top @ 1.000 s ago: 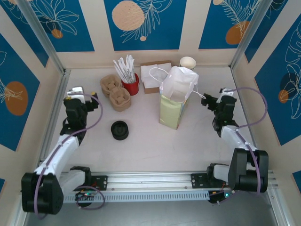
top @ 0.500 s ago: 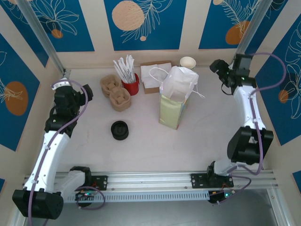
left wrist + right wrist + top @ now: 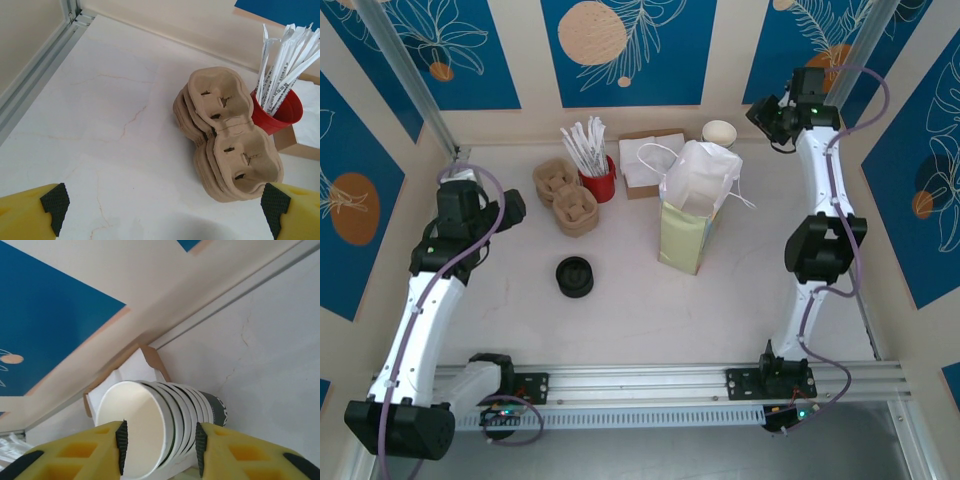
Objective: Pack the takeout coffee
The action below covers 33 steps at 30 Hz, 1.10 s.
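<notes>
The takeout coffee is out of view. A stack of lidless white cups (image 3: pixel 718 131) stands at the back of the table, right of the napkin box. My right gripper (image 3: pixel 765 112) hangs high over that back corner. In the right wrist view its yellow jaws (image 3: pixel 160 440) stand narrowed but open, and the stack of cups (image 3: pixel 150 430) shows between the pads; I cannot tell whether they touch it. My left gripper (image 3: pixel 510 205) is wide open above the table left of the cardboard carriers (image 3: pixel 227 135), with nothing between its fingertips (image 3: pixel 55 205). The tall paper bag (image 3: pixel 695 215) stands open mid-table.
A stack of black lids (image 3: pixel 574 277) lies in front of the carriers (image 3: pixel 570 200). A red cup of wrapped sticks (image 3: pixel 598 180) and a napkin box (image 3: pixel 645 160) stand at the back. Walls close in the table on the left, back and right.
My right arm swung up and back from the table's right side to the far corner over the white cups, and its jaws narrowed. My left arm lifted and turned towards the carriers.
</notes>
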Each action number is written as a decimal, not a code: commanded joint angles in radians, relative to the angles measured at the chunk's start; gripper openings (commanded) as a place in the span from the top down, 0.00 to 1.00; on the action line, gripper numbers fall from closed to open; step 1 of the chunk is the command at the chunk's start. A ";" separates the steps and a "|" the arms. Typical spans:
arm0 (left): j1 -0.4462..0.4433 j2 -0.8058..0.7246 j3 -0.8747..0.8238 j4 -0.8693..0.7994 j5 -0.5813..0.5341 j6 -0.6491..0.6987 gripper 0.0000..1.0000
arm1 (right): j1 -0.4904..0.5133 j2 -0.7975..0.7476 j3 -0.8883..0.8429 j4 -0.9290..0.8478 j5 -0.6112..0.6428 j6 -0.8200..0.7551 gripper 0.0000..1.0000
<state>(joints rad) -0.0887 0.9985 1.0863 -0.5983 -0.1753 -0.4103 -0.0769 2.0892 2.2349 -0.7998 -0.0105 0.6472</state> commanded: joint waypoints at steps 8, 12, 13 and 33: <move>-0.009 -0.016 0.027 -0.072 -0.016 0.005 0.00 | 0.029 0.092 0.092 -0.075 -0.014 -0.012 0.71; -0.009 -0.015 0.020 -0.078 -0.024 0.000 0.00 | 0.041 0.105 0.094 -0.075 -0.031 -0.022 0.71; -0.009 -0.017 0.016 -0.077 -0.024 -0.002 0.00 | 0.044 0.106 0.094 -0.076 -0.035 -0.025 0.71; -0.009 -0.020 -0.003 -0.074 -0.021 -0.023 0.00 | 0.098 0.127 0.142 -0.110 0.048 -0.082 0.72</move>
<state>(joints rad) -0.0887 0.9962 1.0897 -0.6605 -0.1875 -0.4210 0.0116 2.2097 2.3352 -0.8703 0.0162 0.5945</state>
